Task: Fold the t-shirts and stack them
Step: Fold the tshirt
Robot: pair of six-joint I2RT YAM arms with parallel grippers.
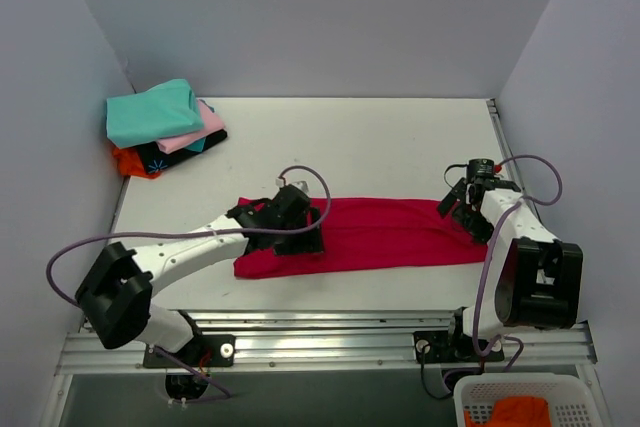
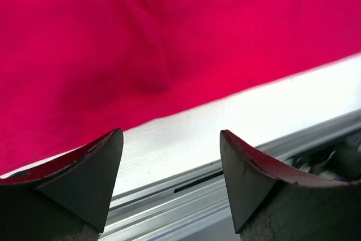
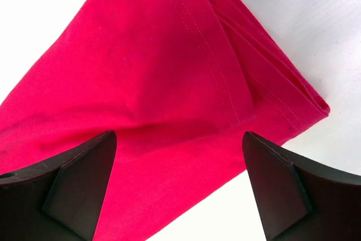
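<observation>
Tabletop seen from above, white and walled in grey. A crimson-red t-shirt lay across the near half as a long, narrow band, folded lengthwise but not yet end to end. The left gripper sat low over the band's left part, and the right gripper sat at its right end. Well apart, in the far left corner, a loose pile held four smaller shirts: a teal shirt on top, a pink shirt and a black shirt under it, and an orange shirt at the bottom. A white basket below the table's near right corner held something orange.

Left wrist view: red cloth filled the upper part, its near edge running just above bare table and a metal rail. The two fingers stood apart with nothing between them, so the jaws were open and empty.

Right wrist view: the band's end corner lay below the camera, with several layers stacked at the edge and a stitched hem on top. The fingers were spread wide on either side of the cloth, not pinching it.

Judged from this, four shirts seemed done and piled, rather untidily. The red one seemed partway folded, with crosswise folds and its move onto the pile left to do.
</observation>
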